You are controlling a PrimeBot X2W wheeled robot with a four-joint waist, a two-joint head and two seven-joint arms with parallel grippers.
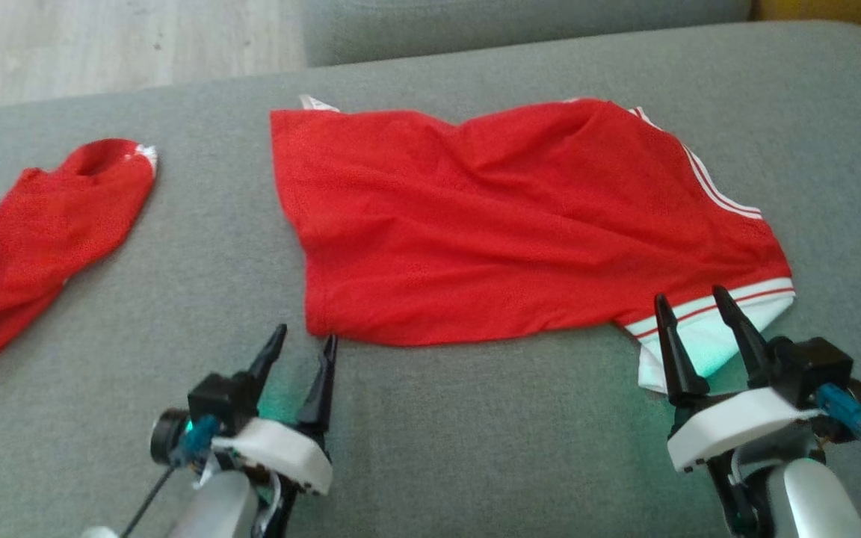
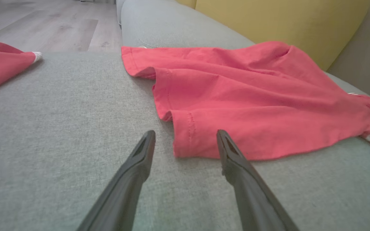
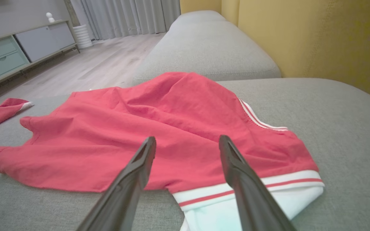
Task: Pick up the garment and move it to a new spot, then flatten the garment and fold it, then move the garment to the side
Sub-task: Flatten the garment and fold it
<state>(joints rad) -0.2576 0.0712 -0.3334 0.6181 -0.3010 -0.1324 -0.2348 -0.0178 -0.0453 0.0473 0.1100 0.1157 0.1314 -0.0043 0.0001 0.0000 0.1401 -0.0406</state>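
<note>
Head view: a wrinkled red mesh garment with white striped trim (image 1: 520, 224) lies spread on the grey fabric sofa cushion (image 1: 475, 441). The left gripper (image 1: 306, 335), fingers spread, points at its near left corner. The right gripper (image 1: 690, 294), also spread, reaches over the white-banded corner. Another red cloth (image 1: 34, 239) lies well apart, left.

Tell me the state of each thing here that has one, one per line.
Red garment: spread on the grey cushion, wrinkled, unheld.
Second red cloth: crumpled at left, untouched.
Left gripper: open, at the garment's near corner.
Right gripper: open, at its white striped hem.
</note>
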